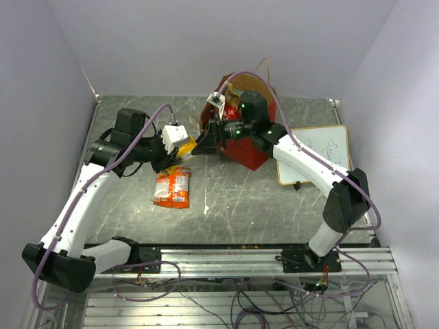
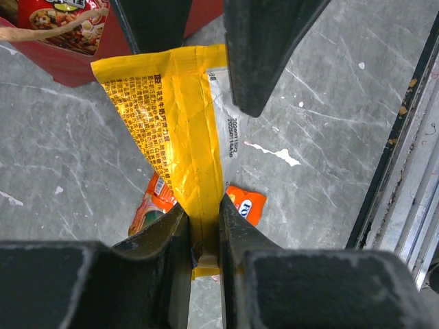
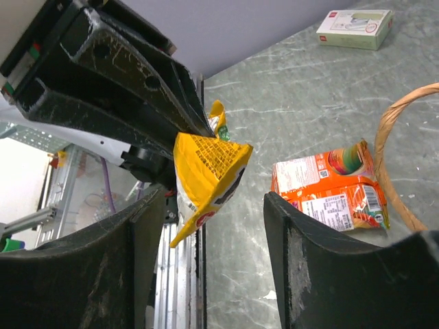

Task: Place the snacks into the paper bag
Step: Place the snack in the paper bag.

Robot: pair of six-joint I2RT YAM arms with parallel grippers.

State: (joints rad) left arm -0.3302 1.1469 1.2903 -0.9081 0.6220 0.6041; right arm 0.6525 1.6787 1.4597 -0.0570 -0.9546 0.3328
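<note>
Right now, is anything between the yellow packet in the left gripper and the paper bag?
Yes: the right gripper, open, sits between the yellow packet and the red paper bag, straddling the packet's free end. The left gripper pinches the other end.

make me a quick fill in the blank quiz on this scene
1. Of the left fingers and right fingers, only the ___ ones clamp the yellow packet.
2. The loose packet on the table is ___.
3. The paper bag is ___ outside.
Missing: left; orange; red
</note>
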